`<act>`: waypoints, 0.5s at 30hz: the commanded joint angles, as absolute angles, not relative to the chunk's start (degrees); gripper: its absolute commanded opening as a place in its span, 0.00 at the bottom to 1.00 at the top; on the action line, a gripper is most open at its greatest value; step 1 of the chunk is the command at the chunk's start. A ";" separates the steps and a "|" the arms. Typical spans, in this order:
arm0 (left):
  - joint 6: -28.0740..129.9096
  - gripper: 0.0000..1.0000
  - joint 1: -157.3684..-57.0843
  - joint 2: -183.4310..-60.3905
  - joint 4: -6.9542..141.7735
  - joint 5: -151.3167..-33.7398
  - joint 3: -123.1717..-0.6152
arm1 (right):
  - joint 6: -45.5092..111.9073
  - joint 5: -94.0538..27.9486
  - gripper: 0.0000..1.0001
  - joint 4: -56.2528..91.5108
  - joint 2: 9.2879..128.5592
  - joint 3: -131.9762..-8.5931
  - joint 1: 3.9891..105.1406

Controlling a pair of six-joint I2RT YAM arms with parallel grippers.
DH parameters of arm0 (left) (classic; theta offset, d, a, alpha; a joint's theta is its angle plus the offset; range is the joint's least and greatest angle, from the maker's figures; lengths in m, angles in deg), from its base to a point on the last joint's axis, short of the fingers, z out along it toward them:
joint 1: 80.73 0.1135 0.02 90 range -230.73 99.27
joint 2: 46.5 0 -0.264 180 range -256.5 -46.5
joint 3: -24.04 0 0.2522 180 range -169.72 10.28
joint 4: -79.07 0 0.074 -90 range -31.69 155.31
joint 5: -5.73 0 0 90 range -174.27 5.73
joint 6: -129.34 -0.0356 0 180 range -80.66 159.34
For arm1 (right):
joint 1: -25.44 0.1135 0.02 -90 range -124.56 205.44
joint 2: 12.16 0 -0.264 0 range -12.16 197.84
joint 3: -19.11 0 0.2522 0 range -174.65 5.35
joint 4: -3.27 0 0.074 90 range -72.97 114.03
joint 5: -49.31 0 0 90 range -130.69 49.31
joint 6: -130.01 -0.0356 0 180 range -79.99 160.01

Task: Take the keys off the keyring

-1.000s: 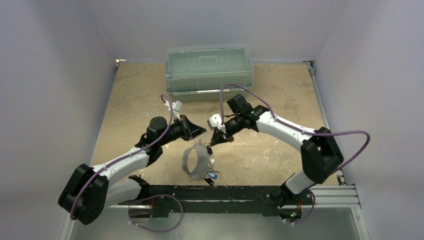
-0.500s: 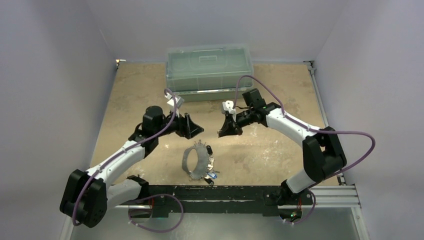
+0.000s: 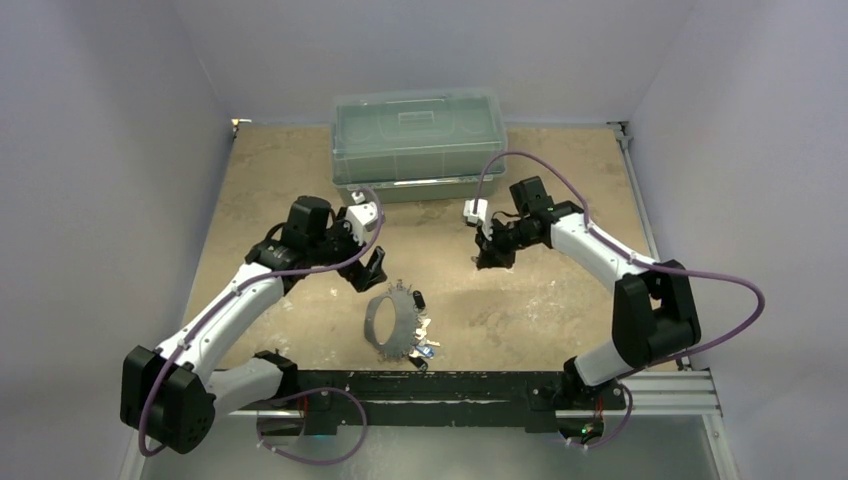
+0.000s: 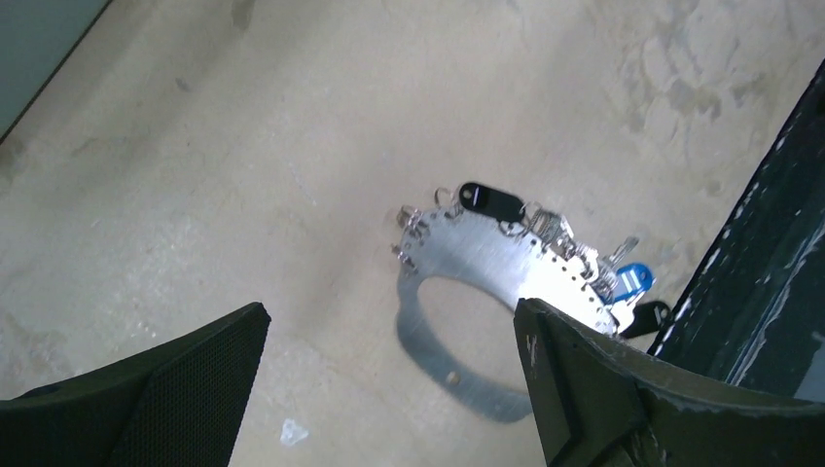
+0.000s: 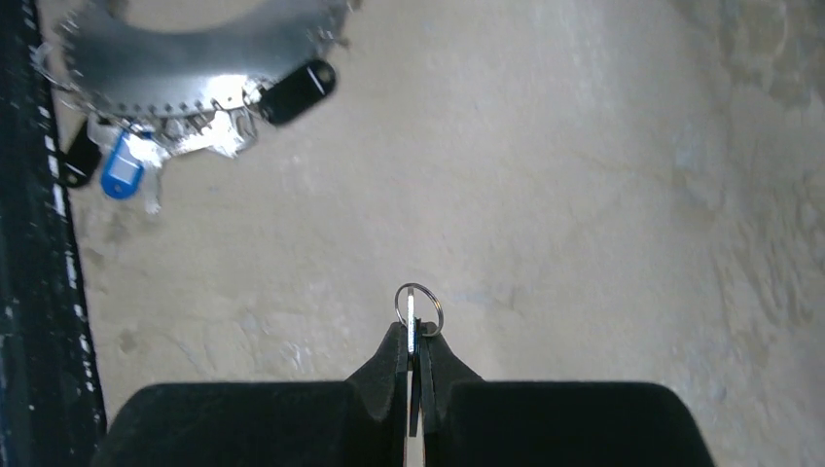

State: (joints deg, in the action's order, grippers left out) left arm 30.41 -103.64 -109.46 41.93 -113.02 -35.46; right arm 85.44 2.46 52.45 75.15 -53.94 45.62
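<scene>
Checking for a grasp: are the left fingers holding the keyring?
No, the left fingers stand wide open, not touching the keyring.

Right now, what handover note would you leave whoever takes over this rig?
Left gripper: open, empty, aimed at the keyring.
Right gripper: shut on a single key with its small split ring, held off to the side above the table.
Keyring lies flat by the front rail, remaining keys clustered on it.
Done: one key off. Left: set it down, remove the rest.
</scene>
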 commanded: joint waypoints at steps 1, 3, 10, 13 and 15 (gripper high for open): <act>18.62 0.99 -103.31 -109.98 30.10 -108.04 -39.11 | 87.26 -11.15 0.00 54.84 71.98 -50.40 45.39; 16.02 0.99 -103.31 -110.53 27.16 -105.53 -39.13 | 87.55 -13.87 0.00 55.22 72.08 -49.03 45.30; 13.75 0.99 -103.31 -115.13 25.35 -100.96 -40.77 | 86.86 -18.71 0.00 55.33 74.71 -45.50 45.21; 12.52 0.99 -103.31 -116.61 25.71 -100.44 -40.82 | 86.42 -19.85 0.00 54.44 74.39 -44.31 45.21; 13.36 0.99 -103.36 -116.48 27.76 -100.99 -39.69 | 86.31 -20.63 0.10 54.47 74.45 -44.06 45.19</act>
State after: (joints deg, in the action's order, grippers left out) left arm 15.13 -103.62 -116.55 26.52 -102.07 -38.48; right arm 86.43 -17.49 54.84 74.54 -44.80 45.51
